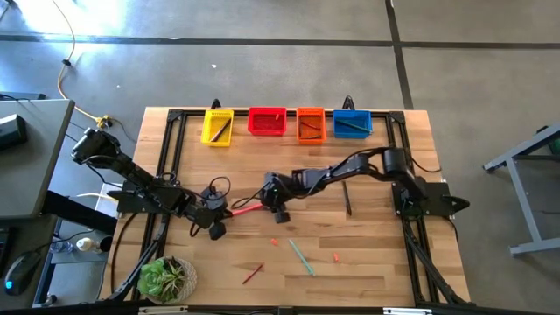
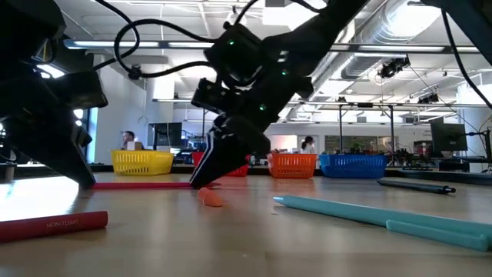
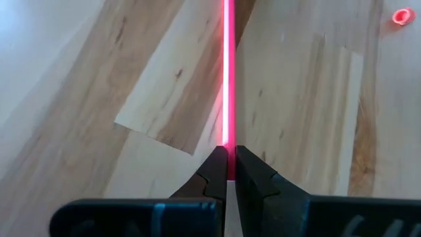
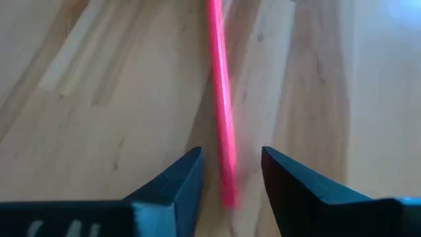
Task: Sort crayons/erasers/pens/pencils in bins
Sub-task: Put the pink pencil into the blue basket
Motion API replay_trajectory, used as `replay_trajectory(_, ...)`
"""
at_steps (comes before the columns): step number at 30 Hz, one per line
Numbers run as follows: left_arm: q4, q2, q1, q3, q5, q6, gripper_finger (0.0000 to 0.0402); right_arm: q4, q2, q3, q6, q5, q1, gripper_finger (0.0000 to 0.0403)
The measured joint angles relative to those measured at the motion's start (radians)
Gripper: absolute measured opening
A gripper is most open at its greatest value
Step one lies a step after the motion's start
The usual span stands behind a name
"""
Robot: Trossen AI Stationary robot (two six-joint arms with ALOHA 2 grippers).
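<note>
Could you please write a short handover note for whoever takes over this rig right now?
Left gripper: shut on one end of the pink stick, low over the table.
Right gripper: open, fingers either side of the stick's other end, not closed on it.
Bins: yellow, red, orange and blue along the far edge, each already holding something.
Left to sort: the pink stick, a black pen, a teal stick, a red stick, and two erasers.

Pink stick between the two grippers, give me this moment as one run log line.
left gripper: shut on pink stick | right gripper: open, fingers astride stick's other end | stick: over table, not binned
</note>
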Motion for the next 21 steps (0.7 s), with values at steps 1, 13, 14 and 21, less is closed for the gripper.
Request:
replay_trajectory(1,0.002,0.0,0.0,-0.001,-0.005,0.005,0.0,-0.018,0.009,0.014,-0.006,-0.004,-0.001,0.0138)
replay_trajectory(13,0.032,0.0,0.024,0.002,0.013,0.075,0.0029,-0.065,0.034,0.044,-0.009,-0.013,0.001,0.0014)
replay_trajectory(14,0.029,-0.001,0.028,0.006,0.021,0.086,0.0038,-0.066,0.035,0.044,-0.005,-0.013,0.0,0.0009)
replay_trajectory(21,0.0,-0.061,0.053,0.024,0.121,0.115,0.0104,-0.072,0.035,0.043,0.002,-0.008,0.001,0.001)
